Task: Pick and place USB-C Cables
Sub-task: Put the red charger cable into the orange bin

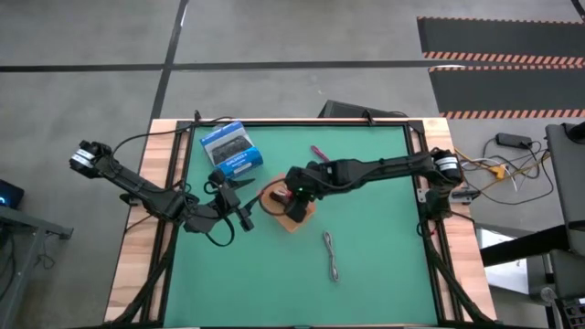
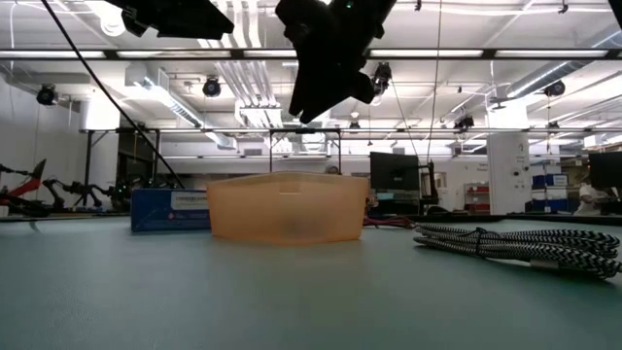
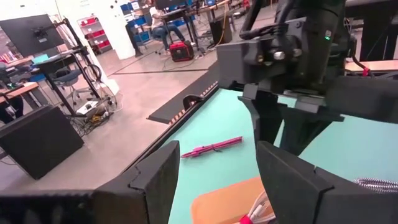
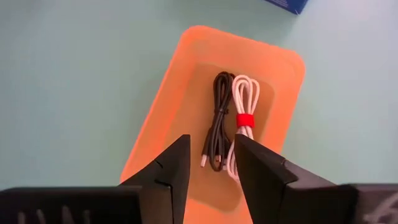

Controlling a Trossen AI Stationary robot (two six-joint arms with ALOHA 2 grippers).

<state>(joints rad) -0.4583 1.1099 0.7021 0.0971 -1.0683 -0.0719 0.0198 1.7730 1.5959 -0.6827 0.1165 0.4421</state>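
An orange tray (image 4: 186, 81) rests flat on the green mat, and a white cable with a red tie (image 4: 244, 118) and a dark cable (image 4: 219, 118) lie side by side on its floor. My right gripper (image 4: 211, 142) hangs open above the tray (image 1: 274, 208) and touches nothing. A pink pen (image 1: 318, 153) lies on the mat beyond the tray, toward the far edge. A grey braided cable (image 1: 332, 256) lies nearer the near edge. My left gripper (image 1: 245, 203) waits open just left of the tray, above the mat.
A blue-and-white box (image 1: 231, 149) sits at the far left of the mat, close to my left arm. In the low view the braided cable (image 2: 525, 243) lies right of the tray (image 2: 287, 207). Wooden table borders frame the mat (image 1: 384, 256).
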